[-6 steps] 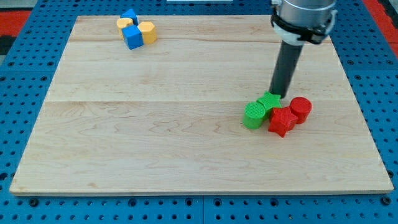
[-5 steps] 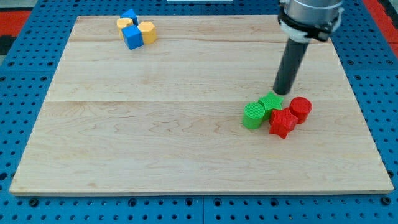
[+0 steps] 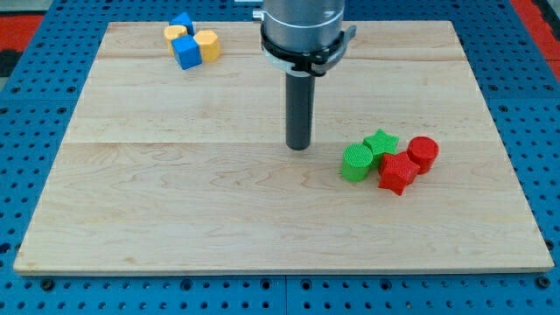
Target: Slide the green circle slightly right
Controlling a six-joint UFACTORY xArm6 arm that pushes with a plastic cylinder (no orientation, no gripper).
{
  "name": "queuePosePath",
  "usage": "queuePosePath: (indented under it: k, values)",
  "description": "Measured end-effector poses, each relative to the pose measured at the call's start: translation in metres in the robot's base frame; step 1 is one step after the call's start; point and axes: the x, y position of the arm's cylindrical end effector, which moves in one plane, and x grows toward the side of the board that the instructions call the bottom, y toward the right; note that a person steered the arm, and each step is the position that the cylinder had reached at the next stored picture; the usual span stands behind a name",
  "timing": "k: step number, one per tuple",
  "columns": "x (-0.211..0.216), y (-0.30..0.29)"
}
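We find the green circle (image 3: 356, 163) in the lower right part of the frame, at the left end of a tight cluster. Touching it on its upper right is the green star (image 3: 381, 143); the red star (image 3: 398, 171) sits just right of it, and the red circle (image 3: 423, 152) lies at the cluster's far right. All four appear to touch or nearly touch one another.

Our tool is a plain rod with no jaws to open or close, and it holds nothing. My tip (image 3: 299, 146) rests on the wooden board (image 3: 175, 201) to the left of the green circle and a little above it, near but clearly apart.

We judge this to be the approach step: the tip is on the proper side for a rightward push, yet no contact is made. The next move calls for bringing the tip down the frame a touch, level with the circle's middle, then easing right. A short, gentle stroke suits "slightly", though the neighbours on its right will likely be nudged too.

Far off in the upper left sit two blue blocks (image 3: 186, 52) and two yellow blocks (image 3: 208, 44), well clear of the work.
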Motion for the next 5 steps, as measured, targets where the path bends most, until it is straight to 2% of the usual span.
queuePosePath:
  k: [2,3,5]
  values:
    - [0.032,0.039]
    - [0.032,0.06]
    - [0.031,0.031]
